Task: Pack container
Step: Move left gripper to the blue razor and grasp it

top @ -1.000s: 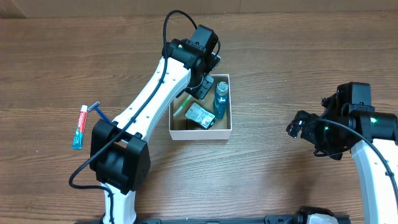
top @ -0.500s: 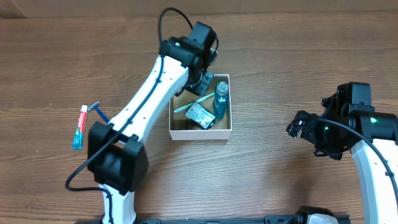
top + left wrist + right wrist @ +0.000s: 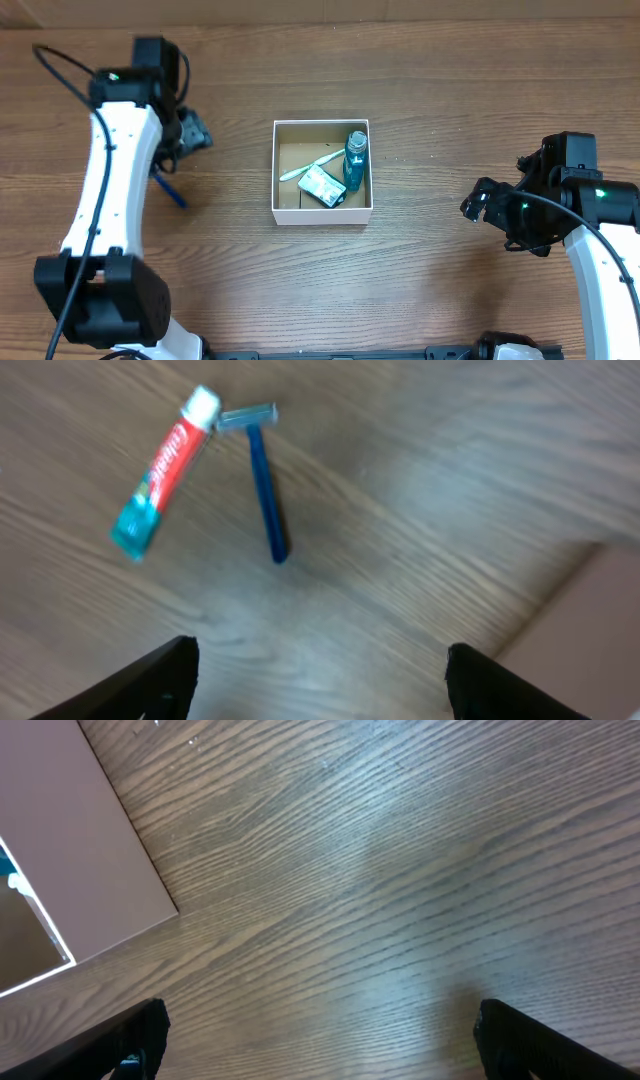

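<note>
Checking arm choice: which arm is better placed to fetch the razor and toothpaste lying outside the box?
Left. Its open fingers hover over the razor and toothpaste, left of the container; the right arm sits on the container's far side.

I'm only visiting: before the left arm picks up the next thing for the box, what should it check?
1. Left gripper open and empty: ok.
2. Razor and toothpaste in the left wrist view: ok.
3. Gap between them for grabbing one alone: cannot tell; the razor head sits right by the tube's cap.
4. Room in the container: ok, bare floor shows beside the toothbrush, packet and bottle.
5. Right gripper away from the container: ok, open, off to one side.
</note>
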Motion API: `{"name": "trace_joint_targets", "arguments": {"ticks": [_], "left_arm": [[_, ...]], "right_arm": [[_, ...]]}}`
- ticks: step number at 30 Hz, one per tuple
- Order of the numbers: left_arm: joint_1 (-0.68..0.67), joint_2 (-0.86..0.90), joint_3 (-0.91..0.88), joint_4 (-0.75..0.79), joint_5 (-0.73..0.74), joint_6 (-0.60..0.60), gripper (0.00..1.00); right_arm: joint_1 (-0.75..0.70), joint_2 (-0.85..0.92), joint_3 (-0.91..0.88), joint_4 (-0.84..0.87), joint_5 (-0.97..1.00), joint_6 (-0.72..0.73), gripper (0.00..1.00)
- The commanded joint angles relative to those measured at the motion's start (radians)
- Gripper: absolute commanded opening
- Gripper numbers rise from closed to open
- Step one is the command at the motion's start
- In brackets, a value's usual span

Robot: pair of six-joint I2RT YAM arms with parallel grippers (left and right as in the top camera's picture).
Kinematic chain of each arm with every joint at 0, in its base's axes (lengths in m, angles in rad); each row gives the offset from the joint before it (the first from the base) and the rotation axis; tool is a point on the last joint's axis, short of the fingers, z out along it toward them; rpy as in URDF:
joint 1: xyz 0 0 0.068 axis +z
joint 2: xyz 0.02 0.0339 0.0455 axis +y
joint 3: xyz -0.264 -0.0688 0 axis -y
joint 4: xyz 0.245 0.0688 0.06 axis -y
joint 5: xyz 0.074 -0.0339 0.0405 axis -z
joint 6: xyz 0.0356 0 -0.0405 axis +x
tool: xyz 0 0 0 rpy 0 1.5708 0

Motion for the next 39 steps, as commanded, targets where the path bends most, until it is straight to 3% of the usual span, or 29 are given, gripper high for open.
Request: {"name": "trace_joint_targets", "arguments": {"ticks": [1, 15, 24, 26, 30, 35, 39], "left_arm": [[0.050, 0.017, -0.191, 0.121, 0.048, -0.047, 0.82], [0.190, 0.186, -0.303, 0.403, 0.130, 0.073, 0.84], [0.200, 0.298, -0.303, 0.426, 0.134, 0.074, 0.83], [0.200, 0.299, -0.303, 0.419, 0.134, 0.074, 0.72], [0.200, 0.299, -0.303, 0.408, 0.134, 0.074, 0.26], [0.198, 0.295, -0.285, 0.386, 0.133, 0.073, 0.04], [0.196, 0.291, -0.143, 0.260, 0.122, 0.074, 0.04]], "right_arm": [[0.003, -0.004, 0.000, 0.002, 0.011, 0.000, 1.00], [0.003, -0.004, 0.000, -0.009, 0.018, 0.000, 1.00], [0.003, -0.004, 0.000, -0.009, 0.025, 0.000, 1.00], [0.003, -0.004, 0.000, -0.008, 0.025, 0.000, 1.00], [0.003, -0.004, 0.000, -0.008, 0.025, 0.000, 1.00], [0.003, -0.004, 0.000, -0.005, 0.025, 0.000, 1.00], [0.003, -0.004, 0.000, -0.004, 0.026, 0.000, 1.00]]}}
